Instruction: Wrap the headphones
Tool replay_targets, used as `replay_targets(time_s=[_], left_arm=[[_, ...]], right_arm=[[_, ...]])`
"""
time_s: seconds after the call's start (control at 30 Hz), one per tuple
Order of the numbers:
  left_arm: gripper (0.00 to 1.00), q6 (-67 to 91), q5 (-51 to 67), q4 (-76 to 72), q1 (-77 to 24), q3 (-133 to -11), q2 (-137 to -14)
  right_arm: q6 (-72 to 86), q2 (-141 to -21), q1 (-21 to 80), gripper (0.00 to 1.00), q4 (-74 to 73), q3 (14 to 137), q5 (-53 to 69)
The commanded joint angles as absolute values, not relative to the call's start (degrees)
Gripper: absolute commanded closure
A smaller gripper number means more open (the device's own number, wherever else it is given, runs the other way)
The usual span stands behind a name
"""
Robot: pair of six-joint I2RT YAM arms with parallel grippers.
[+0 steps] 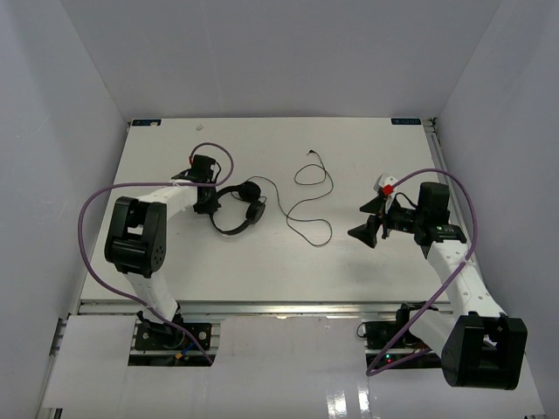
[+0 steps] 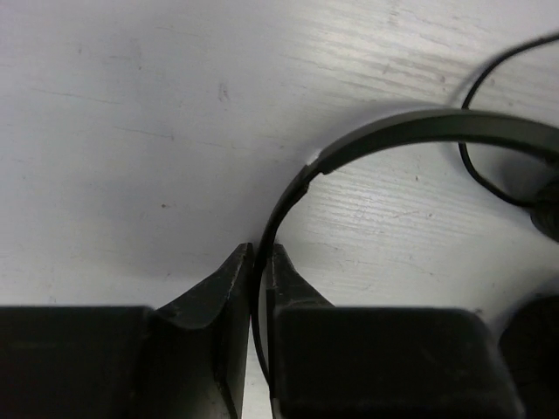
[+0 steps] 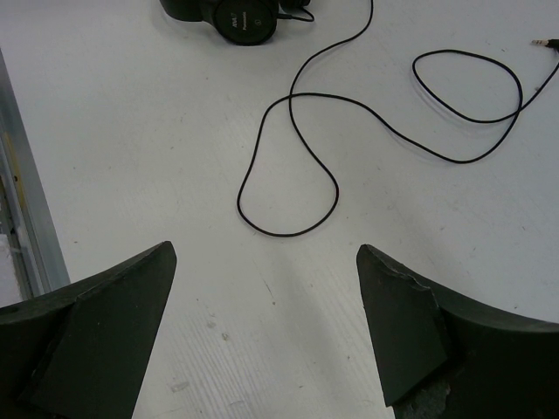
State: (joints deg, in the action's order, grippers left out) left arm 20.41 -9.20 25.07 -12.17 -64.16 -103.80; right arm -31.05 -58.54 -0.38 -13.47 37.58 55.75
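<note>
The black headphones [image 1: 241, 209] lie on the white table left of centre. My left gripper [image 1: 210, 202] is at their left side. In the left wrist view the thin headband [image 2: 410, 127] runs down between the two fingertips of this gripper [image 2: 260, 253], which is shut on it. The long thin cable [image 1: 310, 205] snakes rightwards in loops to its plug [image 1: 312, 154]. My right gripper [image 1: 368, 220] hovers right of the cable, open and holding nothing. In the right wrist view, a cable loop [image 3: 288, 166] lies ahead of that gripper [image 3: 266, 253], and one earcup [image 3: 245, 17] shows at the top edge.
Purple robot cables [image 1: 96, 201] arc over both arms. White walls enclose the table on three sides. A metal rail [image 1: 279, 307] runs along the near edge. A grey strip [image 3: 26, 201] borders the table at the left of the right wrist view.
</note>
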Motion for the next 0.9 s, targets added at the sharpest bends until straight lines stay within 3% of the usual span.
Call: replay_targets(time_s=[0.0, 0.13, 0.27, 0.37, 0.5, 0.6, 0.73, 0.87], left_arm=[[0.87, 20.65, -8.26, 28.77, -12.48, -61.06, -106.82], [0.99, 20.92, -3.79, 27.82, -12.59, -61.13, -103.05], [1.00, 20.48, 4.04, 27.25, -12.74, -60.74, -96.89], [1.00, 19.05, 8.73, 27.33, -13.18, -60.60, -89.10], [1.00, 18.94, 14.23, 28.08, -15.51, -60.31, -82.00], [1.00, 19.52, 15.85, 29.31, -17.56, -60.17, -77.30], [1.00, 19.78, 16.99, 31.37, -18.50, -60.72, -71.67], [1.00, 20.06, 18.39, 34.97, -18.99, -63.99, -68.46]], right_arm=[[-31.03, -57.74, -1.03, 0.10, -12.57, 37.27, 57.39], [-32.62, -57.61, -1.23, 0.10, -13.73, 37.07, 58.31], [-45.66, -58.61, -0.28, 0.10, -23.38, 39.09, 64.21], [-52.94, -60.47, 7.59, 0.10, -25.34, 41.13, 57.87], [-53.10, -61.51, 17.12, 0.10, -14.46, 41.42, 43.87], [-40.91, -63.78, 20.29, 0.10, 3.31, 40.81, 39.51], [-28.11, -69.81, 20.30, 0.10, 15.05, 44.80, 42.49], [-25.14, -74.72, 20.57, 0.10, 18.90, 48.59, 49.08]])
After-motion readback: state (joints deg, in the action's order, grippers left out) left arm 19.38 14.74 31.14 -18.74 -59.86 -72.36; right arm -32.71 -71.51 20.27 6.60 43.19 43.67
